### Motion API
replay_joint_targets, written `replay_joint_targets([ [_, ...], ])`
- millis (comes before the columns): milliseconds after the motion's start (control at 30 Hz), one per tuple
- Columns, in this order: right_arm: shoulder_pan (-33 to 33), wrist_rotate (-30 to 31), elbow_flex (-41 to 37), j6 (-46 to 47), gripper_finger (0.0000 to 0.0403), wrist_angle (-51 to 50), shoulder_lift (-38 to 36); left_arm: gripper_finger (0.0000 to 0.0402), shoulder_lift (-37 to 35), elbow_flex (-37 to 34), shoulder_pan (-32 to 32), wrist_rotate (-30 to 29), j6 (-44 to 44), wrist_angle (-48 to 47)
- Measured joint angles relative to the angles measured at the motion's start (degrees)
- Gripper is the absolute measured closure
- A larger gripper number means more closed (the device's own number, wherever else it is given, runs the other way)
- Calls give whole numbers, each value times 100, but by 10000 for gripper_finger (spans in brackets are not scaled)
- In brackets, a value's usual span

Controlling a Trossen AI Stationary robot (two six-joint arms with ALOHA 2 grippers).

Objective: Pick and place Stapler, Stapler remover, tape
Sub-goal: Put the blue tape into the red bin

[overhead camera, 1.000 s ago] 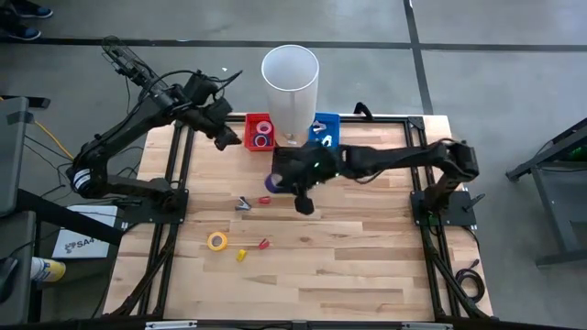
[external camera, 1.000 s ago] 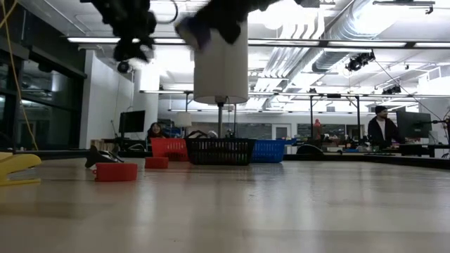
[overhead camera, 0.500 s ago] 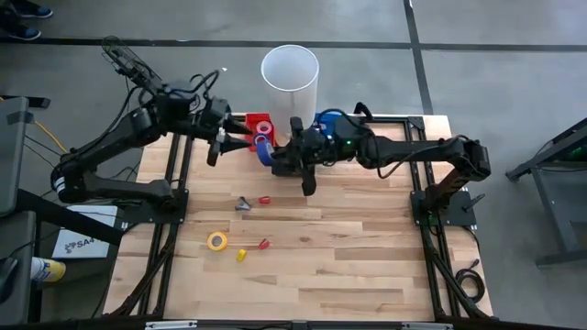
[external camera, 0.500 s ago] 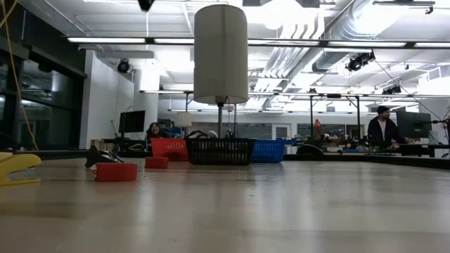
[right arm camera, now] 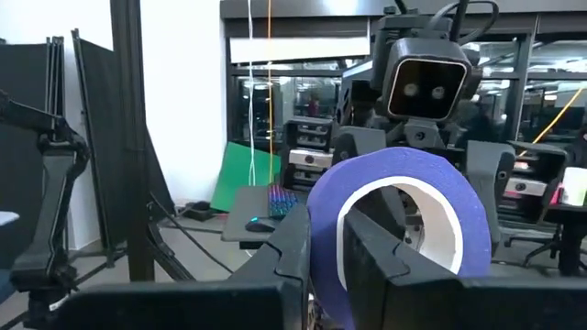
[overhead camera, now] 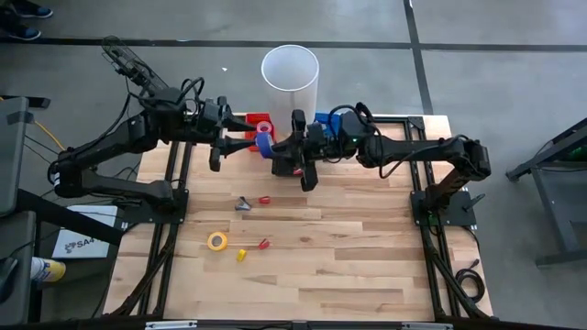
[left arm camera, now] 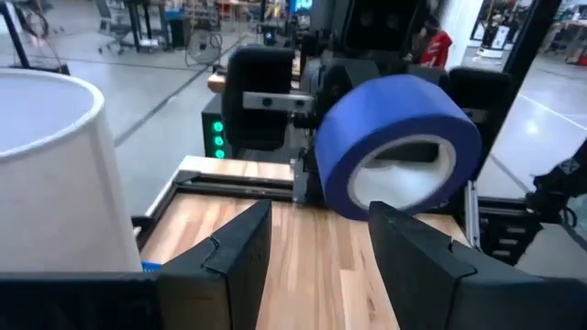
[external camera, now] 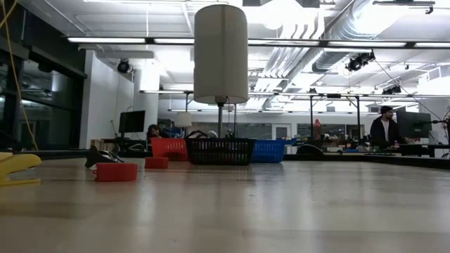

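While low view missed both arms, high view showed right gripper (overhead camera: 271,149) pinching blue tape (overhead camera: 264,145) above red bin (overhead camera: 248,131); left gripper (overhead camera: 240,141) part open, empty, facing it.

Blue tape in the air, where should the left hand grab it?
Probably its free ring wall, away from the right hand, which pinches the other side. The blue tape turns its hole to the open left hand, so one finger can go inside, one outside.
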Motion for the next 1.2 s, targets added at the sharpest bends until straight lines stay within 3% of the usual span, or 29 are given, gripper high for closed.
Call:
replay_joint_targets([
  [600, -213, -632, -1, 563, 372, 748, 4, 220, 0, 0, 3, 299, 22, 675],
  [900, -211, -417, -1, 761, 372, 929, 58, 220, 0, 4, 4, 520, 21, 917],
  [1200, -156, -92, -2, 642, 372, 956, 110, 220, 59, 7, 6, 372, 128, 910],
])
